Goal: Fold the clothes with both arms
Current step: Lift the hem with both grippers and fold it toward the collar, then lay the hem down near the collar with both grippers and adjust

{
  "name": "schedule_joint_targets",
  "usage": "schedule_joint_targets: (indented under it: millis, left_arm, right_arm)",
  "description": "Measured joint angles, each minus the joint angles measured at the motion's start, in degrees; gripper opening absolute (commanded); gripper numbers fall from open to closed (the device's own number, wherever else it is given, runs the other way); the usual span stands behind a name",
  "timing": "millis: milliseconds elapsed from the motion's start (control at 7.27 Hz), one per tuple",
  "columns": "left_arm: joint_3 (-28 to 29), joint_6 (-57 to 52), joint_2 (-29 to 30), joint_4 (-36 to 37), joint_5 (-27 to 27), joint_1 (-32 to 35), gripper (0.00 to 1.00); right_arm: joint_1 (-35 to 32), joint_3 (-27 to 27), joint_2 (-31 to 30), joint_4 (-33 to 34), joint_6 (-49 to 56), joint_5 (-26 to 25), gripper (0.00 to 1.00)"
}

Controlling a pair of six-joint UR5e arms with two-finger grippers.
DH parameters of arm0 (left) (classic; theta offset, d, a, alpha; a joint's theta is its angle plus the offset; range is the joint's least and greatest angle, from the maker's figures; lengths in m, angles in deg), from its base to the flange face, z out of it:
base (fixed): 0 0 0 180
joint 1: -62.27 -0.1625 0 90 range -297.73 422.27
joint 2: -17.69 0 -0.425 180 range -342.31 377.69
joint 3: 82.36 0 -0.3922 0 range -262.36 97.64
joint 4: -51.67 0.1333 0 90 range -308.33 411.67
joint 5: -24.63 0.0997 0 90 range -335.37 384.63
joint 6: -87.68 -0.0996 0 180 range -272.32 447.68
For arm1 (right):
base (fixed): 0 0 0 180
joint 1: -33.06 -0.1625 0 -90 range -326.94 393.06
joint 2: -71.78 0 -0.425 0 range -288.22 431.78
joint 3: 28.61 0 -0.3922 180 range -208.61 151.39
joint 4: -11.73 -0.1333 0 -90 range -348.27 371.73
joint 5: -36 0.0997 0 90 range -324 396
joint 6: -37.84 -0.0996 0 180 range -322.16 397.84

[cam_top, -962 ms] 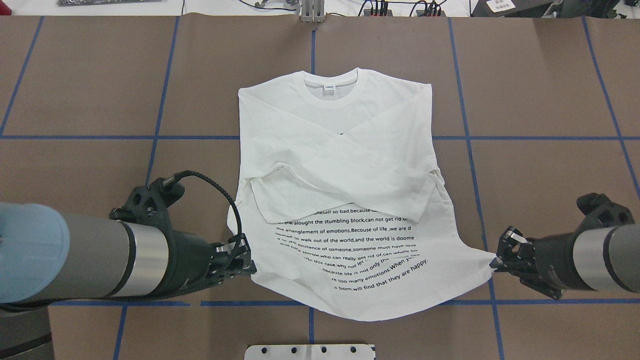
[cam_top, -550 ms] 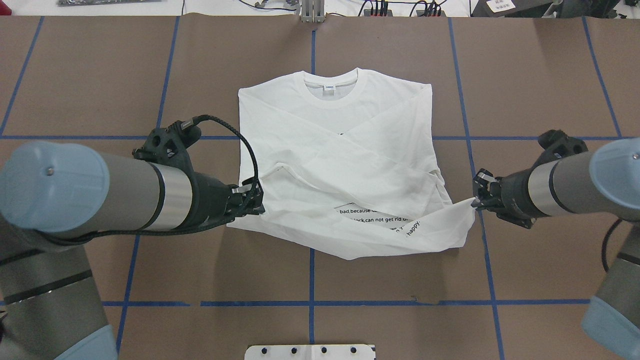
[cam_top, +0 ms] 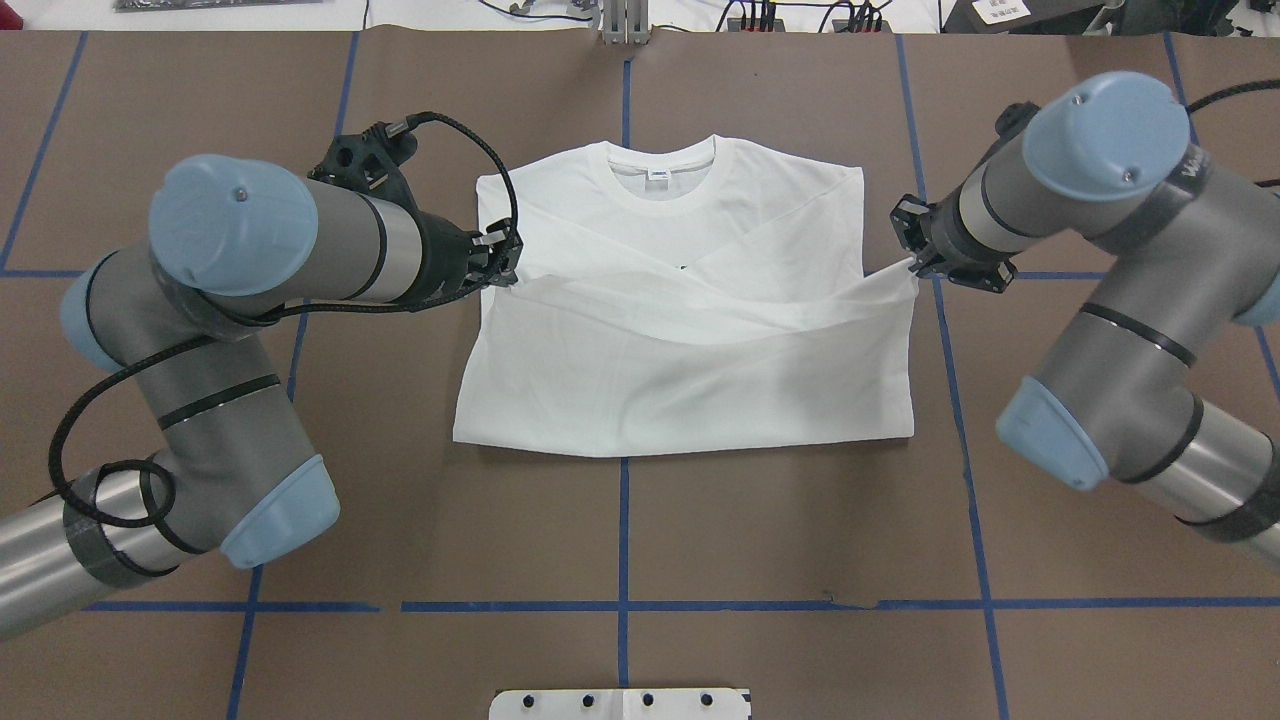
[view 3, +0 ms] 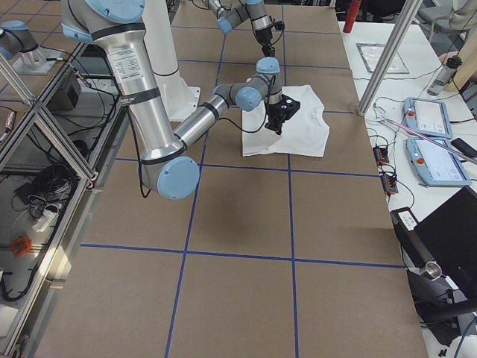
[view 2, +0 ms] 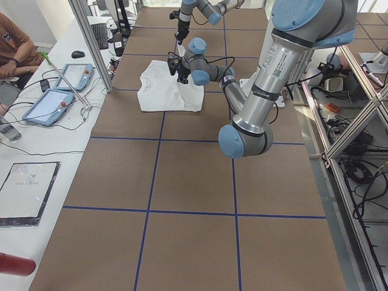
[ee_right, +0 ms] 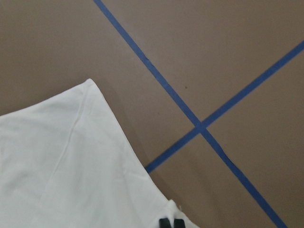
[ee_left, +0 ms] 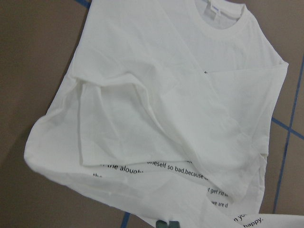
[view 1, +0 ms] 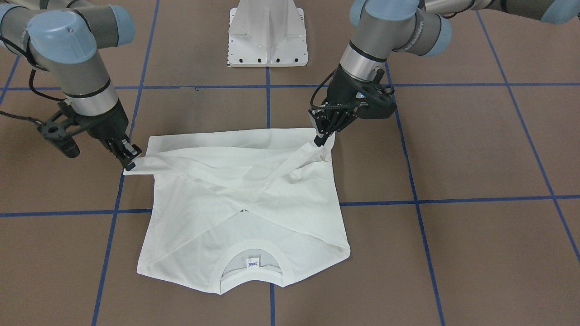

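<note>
The white long-sleeved shirt [cam_top: 680, 340] lies flat on the brown table, collar and neck label at the far side, sleeves crossed over the chest. My left gripper [cam_top: 505, 265] is shut on the hem's left corner. My right gripper [cam_top: 915, 262] is shut on the hem's right corner. Both hold the hem stretched, slightly raised, across the shirt's middle, so the lower half is doubled over. In the front view the left gripper [view 1: 321, 139] and the right gripper [view 1: 129, 164] pinch the same corners. The black printed text [ee_left: 190, 172] shows only in the left wrist view, under the lifted flap.
The white pedestal base [cam_top: 620, 703] sits at the near table edge and also shows in the front view [view 1: 268, 34]. Blue tape lines [cam_top: 623, 530] grid the brown surface. Cables and plugs [cam_top: 760, 15] lie beyond the far edge. Tablets [view 2: 60, 91] rest on a side table.
Both grippers have carried the hem corners away from the robot toward the collar. The shirt's lower half is now held raised over the sleeves and the printed text is covered in the overhead view.
</note>
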Motion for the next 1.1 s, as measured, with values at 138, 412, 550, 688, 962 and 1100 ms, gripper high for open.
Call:
schedule_joint_targets:
  millis: [138,412,550,688,962,1100]
  left_arm:
    - [4.4,-0.5,1.5,-2.5,0.3,1.3,0.0]
    - [12.5,-0.7,3.6,-9.1,1.7,2.4,0.0]
    - [15.9,-0.8,4.6,-11.4,2.5,2.7,0.0]
    - [19.5,-0.8,5.8,-13.5,3.3,2.8,0.0]
    - [23.3,-0.9,6.8,-16.1,4.5,3.0,0.0]
    - [23.7,-1.2,6.9,-16.4,4.7,3.5,0.0]
  right_arm:
    - [-1.9,-6.2,4.3,-0.1,1.7,0.1,0.0]
    - [-3.6,-17.3,11.5,-0.4,4.3,0.2,0.0]
    - [-3.8,-22.4,14.4,-1.3,5.2,0.2,0.0]
    - [-4.0,-27.6,16.5,-3.8,5.9,0.2,0.0]
    - [-4.1,-34.6,18.8,-7.3,7.4,0.2,0.0]
    - [-4.0,-36.4,19.5,-7.8,7.8,0.2,0.0]
